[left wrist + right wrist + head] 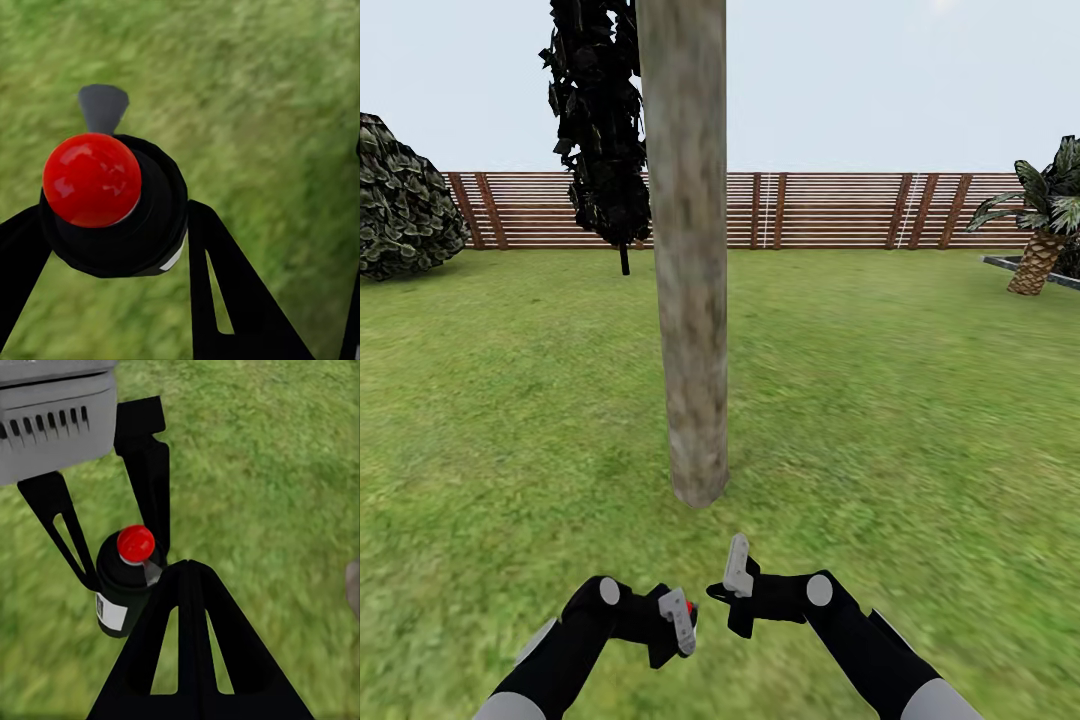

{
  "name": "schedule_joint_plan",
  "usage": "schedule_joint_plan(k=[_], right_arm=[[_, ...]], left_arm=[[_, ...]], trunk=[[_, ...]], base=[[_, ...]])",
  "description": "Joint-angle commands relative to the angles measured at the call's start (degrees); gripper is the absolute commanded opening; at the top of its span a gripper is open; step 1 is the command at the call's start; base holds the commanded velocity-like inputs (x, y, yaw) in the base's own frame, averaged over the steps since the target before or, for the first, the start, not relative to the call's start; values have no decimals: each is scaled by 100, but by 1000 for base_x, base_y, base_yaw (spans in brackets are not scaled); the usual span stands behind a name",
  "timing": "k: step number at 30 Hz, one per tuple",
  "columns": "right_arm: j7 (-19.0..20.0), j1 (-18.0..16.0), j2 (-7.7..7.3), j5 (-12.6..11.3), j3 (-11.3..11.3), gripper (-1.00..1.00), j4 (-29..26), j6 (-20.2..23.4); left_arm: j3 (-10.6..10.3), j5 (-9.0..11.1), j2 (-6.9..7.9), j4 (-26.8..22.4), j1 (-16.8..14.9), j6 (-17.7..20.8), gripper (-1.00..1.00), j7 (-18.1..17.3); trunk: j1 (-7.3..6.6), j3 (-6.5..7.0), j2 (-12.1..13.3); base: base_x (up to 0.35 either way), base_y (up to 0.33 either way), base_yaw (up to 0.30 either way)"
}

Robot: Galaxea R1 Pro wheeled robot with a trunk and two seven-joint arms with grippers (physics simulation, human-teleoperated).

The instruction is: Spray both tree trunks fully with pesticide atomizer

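Observation:
A thick, mottled grey-brown tree trunk (690, 300) rises from the lawn straight ahead of me, its base a short way beyond both grippers. My left gripper (675, 622) is shut on the pesticide atomizer (688, 607), a small dark bottle with a red ball on top (91, 180) and a white label (110, 611). In the right wrist view the left gripper (126, 566) clasps the bottle between its black fingers (150, 487). My right gripper (735, 580) hovers just beside it, fingers pressed together (187, 574), holding nothing.
Dark ragged foliage (600, 130) on a thin stem hangs behind the trunk to the left. A round bush (400, 200) stands far left and a short palm (1040, 240) beside a grey paved edge (1010, 265) far right. A slatted wooden fence (840, 210) closes the lawn.

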Motion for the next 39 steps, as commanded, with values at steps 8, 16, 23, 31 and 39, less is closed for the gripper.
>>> schedule_joint_plan(k=[8,16,23,31,39], right_arm=[[0,0,2,-1,0,-100,0,-3],[0,0,1,-2,0,-100,0,-3],[0,0,0,-2,0,-100,-1,-3],[0,0,1,-2,0,-100,-8,-3],[0,0,0,-2,0,-100,-7,-3]], left_arm=[[-1,20,-7,12,-10,-16,-100,4],[14,258,-8,12,-16,-23,-100,4],[24,329,-15,12,-17,-33,-100,4],[17,596,-52,12,-20,-42,-100,5],[16,655,-60,21,-20,-48,-100,6]], trunk=[[0,0,0],[0,0,0],[0,0,0],[0,0,0],[0,0,0]], base=[[0,0,0],[0,0,0],[0,0,0],[0,0,0],[0,0,0]])
